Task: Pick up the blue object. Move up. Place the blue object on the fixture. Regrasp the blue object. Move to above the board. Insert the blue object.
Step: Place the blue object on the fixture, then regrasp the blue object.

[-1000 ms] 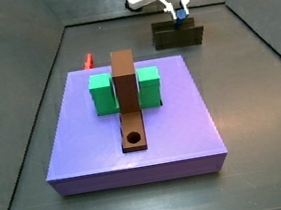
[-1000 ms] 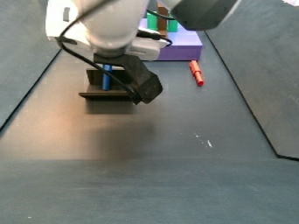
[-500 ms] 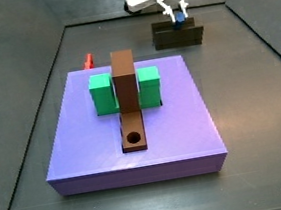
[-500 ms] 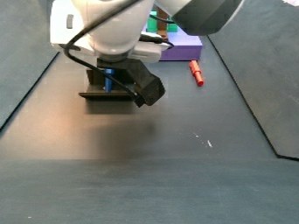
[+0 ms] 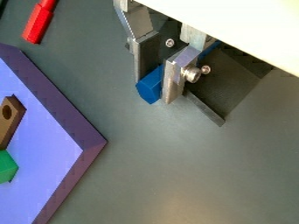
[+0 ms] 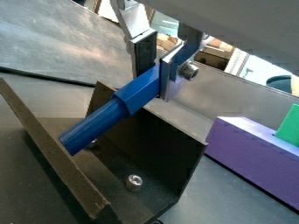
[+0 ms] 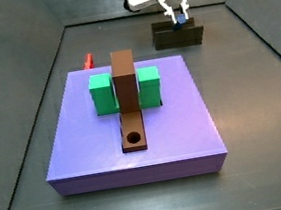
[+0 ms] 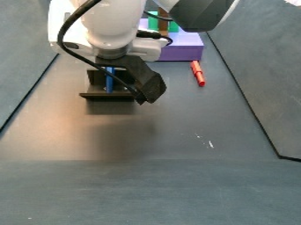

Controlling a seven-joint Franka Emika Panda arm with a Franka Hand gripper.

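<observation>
End effector (image 6: 162,59) — one blue object (image 6: 117,108)

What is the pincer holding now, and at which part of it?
The pincer holds the blue peg near its upper end, between its two fingers; the lower end reaches down into the fixture.

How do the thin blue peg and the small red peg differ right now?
The thin blue peg sits between the gripper fingers, its lower end in the dark fixture; the small red peg lies loose on the dark floor beside the lavender-purple board. Blue is tilted up off the floor; red lies flat. Both look like short slim pegs.
</observation>
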